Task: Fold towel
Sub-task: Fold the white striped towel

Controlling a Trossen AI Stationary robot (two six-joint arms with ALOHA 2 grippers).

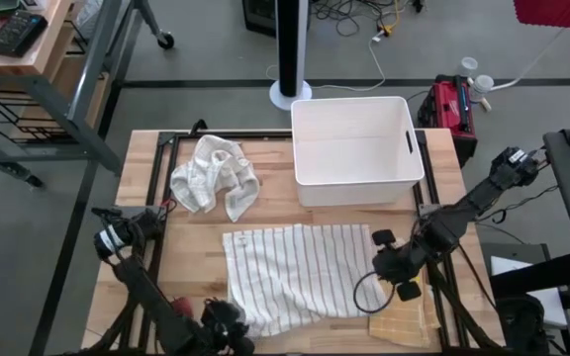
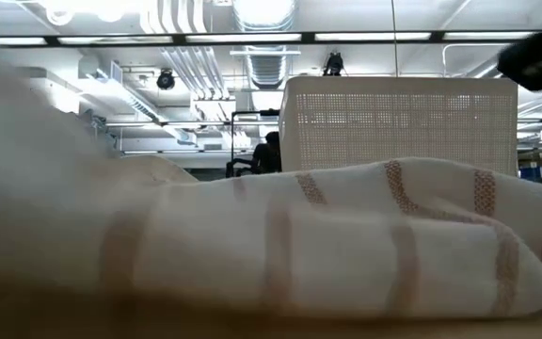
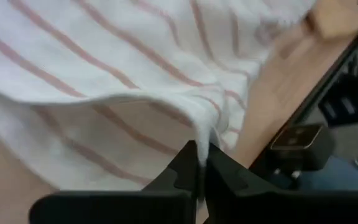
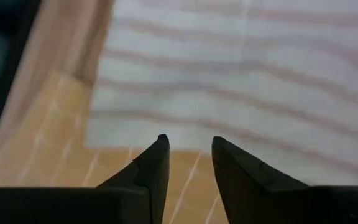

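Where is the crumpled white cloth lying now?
In the high view, the crumpled white cloth lies left of the white bin, behind the striped towel.

Bright ceiling lights shine down and glare white at the top of the low view, the striped towel close to that camera looks soft and blurry, both wrist views are fuzzy, and the table shows only faint shadows.

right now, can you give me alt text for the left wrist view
The left tool is shut on a pinched-up edge of a white striped towel, whose thin pink stripes fill most of the view. A strip of wooden table shows past the towel's edge.
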